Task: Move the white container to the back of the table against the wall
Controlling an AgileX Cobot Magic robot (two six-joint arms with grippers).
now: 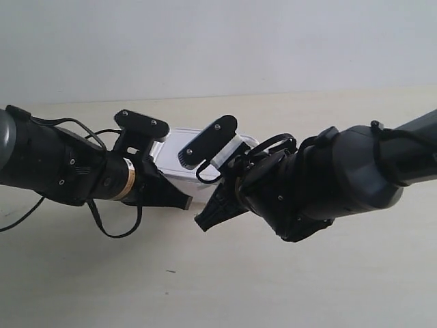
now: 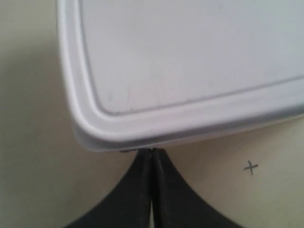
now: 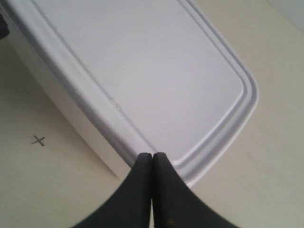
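Note:
The white container (image 1: 172, 164) sits on the beige table (image 1: 314, 287), some way in front of the grey-white wall (image 1: 218, 41). Its rimmed lid fills the left wrist view (image 2: 190, 66) and the right wrist view (image 3: 142, 66). My left gripper (image 2: 151, 153) is shut, its tips touching the container's side just under the rim near a corner. My right gripper (image 3: 152, 156) is shut too, its tips against the lid's rim near another corner. In the exterior view both arms' grippers (image 1: 184, 202) (image 1: 203, 221) meet at the container's near side and hide much of it.
A small pencilled cross (image 2: 250, 167) (image 3: 39, 140) marks the table beside the container. Loose black cables (image 1: 109, 225) hang from the arm at the exterior view's left. A strip of bare table (image 1: 287, 109) lies between container and wall.

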